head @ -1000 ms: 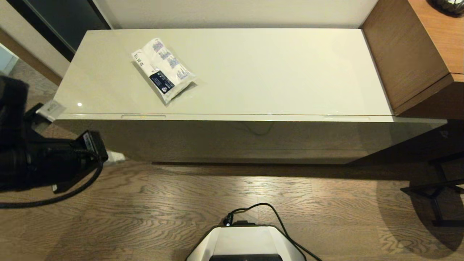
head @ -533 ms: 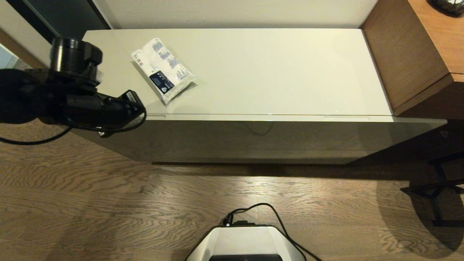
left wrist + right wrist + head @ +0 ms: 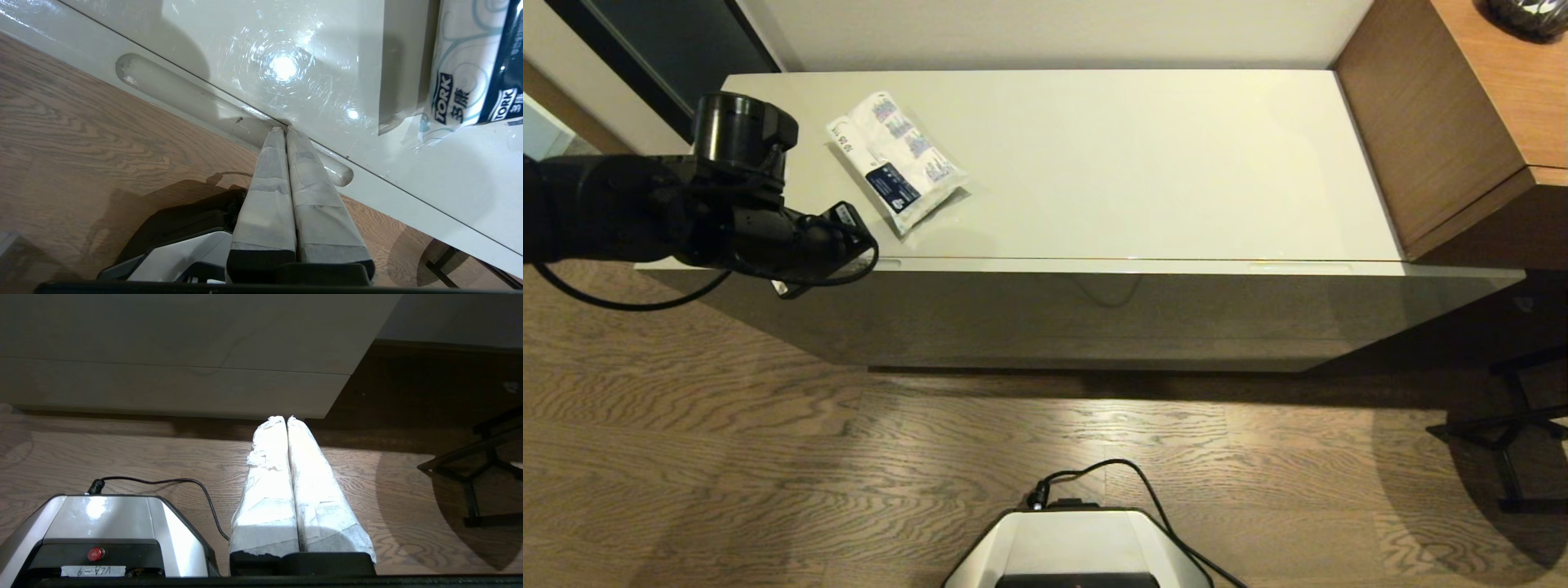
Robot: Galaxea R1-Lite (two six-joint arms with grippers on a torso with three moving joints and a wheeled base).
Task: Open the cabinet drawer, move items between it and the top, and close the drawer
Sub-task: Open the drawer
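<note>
The cabinet drawer [image 3: 1094, 314] stands closed, its front edge flush under the glossy beige top [image 3: 1135, 163]. A white tissue packet [image 3: 897, 171] with blue prints and a dark label lies on the top's left part and also shows in the left wrist view as the tissue packet [image 3: 470, 73]. My left arm [image 3: 768, 233] reaches in from the left over the front left corner. The left gripper [image 3: 284, 128] is shut and empty, its tips set at the left slot handle [image 3: 229, 118]. My right gripper [image 3: 286, 418] is shut and empty, out of the head view.
Taller brown wood-grain furniture [image 3: 1445, 122] abuts the cabinet's right end. A second slot handle [image 3: 1303, 265] sits at the front right. My base [image 3: 1078, 547] with a black cable stands on the wood floor. A dark metal frame [image 3: 1519, 425] stands at the right.
My left arm has come down from near the cabinet's left end and swung right to the front edge, bringing its shut tips to the left slot handle. The packet has not moved.
</note>
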